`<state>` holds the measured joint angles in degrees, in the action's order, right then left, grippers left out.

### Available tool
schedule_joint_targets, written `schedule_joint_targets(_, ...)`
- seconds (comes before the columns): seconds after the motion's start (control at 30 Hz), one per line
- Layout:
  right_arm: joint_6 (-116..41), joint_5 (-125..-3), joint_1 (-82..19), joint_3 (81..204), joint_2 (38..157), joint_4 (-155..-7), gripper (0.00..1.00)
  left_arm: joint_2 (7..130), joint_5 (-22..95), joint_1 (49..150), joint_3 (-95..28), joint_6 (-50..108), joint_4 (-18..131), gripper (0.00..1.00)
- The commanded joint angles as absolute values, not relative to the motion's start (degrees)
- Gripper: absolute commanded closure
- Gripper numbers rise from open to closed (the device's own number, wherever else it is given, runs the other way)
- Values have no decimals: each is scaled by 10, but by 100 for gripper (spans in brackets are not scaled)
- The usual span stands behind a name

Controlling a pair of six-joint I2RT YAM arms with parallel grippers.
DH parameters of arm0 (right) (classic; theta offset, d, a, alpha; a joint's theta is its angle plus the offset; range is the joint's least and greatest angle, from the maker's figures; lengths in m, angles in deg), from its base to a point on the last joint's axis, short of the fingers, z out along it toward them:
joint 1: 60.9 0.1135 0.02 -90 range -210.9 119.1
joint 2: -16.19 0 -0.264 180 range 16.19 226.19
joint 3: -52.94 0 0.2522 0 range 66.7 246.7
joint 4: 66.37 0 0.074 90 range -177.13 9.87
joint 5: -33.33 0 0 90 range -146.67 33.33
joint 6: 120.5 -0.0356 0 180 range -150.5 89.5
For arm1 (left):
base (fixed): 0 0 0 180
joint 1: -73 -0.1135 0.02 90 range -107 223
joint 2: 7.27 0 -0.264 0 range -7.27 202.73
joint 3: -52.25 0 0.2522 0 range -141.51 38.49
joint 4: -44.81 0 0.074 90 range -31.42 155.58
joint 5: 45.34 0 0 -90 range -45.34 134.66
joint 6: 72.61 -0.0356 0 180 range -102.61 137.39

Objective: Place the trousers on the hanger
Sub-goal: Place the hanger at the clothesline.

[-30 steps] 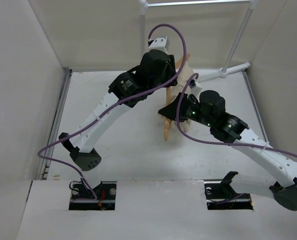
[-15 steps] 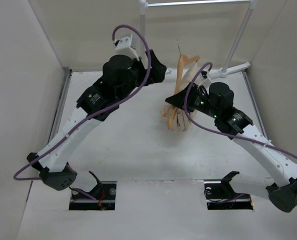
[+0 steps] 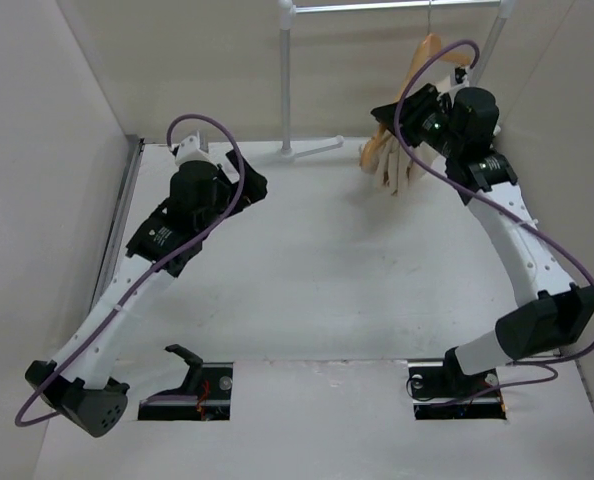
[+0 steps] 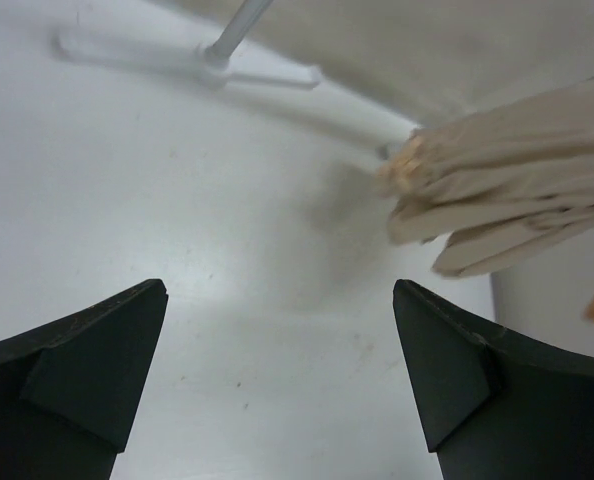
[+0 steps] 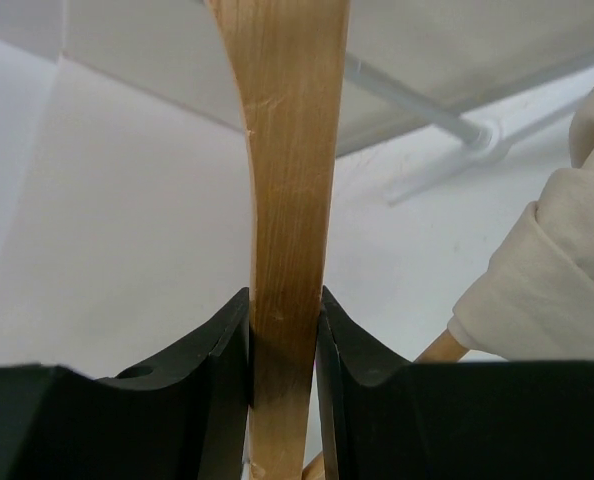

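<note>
Right gripper (image 5: 285, 325) clamps the hanger (image 3: 424, 52), trousers (image 3: 390, 165) draped over its bar, held high beside the rack (image 3: 286, 80). Left gripper (image 4: 279, 300) hovers apart, jaws spread, empty.

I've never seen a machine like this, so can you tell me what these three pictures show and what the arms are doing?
These are two robot arms bolted to a white table. One picture looks down from a camera above and behind them. The other two come from little cameras on each arm's wrist, so you see that arm's own fingers. Each arm ends in a tool with two fingers for pinching. The right tool is pinching a wooden hanger and holding it up high, near a white rack that stands on the table. Cream trousers hang folded from the hanger. The left tool is wide open, holds nothing and hovers over the table.
</note>
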<state>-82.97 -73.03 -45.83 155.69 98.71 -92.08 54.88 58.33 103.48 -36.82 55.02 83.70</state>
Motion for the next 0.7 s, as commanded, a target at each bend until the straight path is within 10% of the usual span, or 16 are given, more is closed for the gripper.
schedule_joint_targets(0.0,-817,-737,-488,1650,1018,-838,94,527,544,1018,-315,583,827,0)
schedule_joint_targets(0.67,-859,-785,-561,1843,1220,-872,94,487,508,973,-226,584,814,0)
